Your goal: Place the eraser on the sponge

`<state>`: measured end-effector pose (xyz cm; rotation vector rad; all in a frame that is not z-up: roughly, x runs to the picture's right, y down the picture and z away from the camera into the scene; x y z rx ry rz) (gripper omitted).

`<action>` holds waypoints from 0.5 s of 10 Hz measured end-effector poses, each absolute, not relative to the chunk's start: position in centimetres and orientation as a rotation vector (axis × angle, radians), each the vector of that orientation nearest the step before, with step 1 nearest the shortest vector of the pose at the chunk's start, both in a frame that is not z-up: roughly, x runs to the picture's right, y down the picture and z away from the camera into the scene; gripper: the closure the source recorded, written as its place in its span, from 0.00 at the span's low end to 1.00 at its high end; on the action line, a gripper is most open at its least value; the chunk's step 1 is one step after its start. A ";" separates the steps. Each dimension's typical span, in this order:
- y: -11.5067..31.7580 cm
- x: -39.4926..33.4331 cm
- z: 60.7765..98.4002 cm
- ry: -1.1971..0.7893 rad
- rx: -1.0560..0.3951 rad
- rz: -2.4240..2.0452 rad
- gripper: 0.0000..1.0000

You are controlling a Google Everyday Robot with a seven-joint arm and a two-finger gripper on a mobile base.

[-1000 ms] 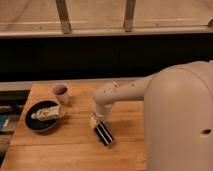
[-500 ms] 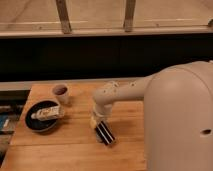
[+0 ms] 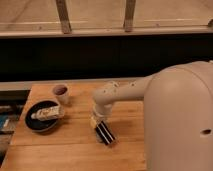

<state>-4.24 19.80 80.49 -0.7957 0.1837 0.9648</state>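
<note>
Tool (image 3: 98,123) hangs low over the wooden worktop (image 3: 65,150), pointing down at the end of a white arm (image 3: 125,92) that reaches in from 3 o'clock. It sits right at the far end of the eraser (image 3: 105,134), touching it or very nearly so; whether the tool is wide, narrow or clamped on the block I cannot tell. The eraser, black with thin pale stripes, lies near the middle of the worktop, its long side running from 11 o'clock to 5 o'clock, with the tool at its 11 o'clock end. What lies under the eraser cannot be made out.

Well apart, at 9 o'clock from the tool, a round black plate (image 3: 31,122) carries a whitish-beige oblong thing (image 3: 46,112) with dark marks. A small pale cup (image 3: 60,94) with a dark inside stands just beside the plate at its 1 o'clock. The robot's large white body (image 3: 180,120) fills the side at 3 o'clock.
</note>
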 end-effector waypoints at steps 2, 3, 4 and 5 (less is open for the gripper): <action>19.8 -4.2 80.5 0.184 -0.796 0.965 0.31; 19.8 -4.2 80.5 0.184 -0.796 0.965 0.23; 19.8 -4.2 80.5 0.184 -0.796 0.965 0.20; 19.8 -4.2 80.5 0.184 -0.796 0.965 0.20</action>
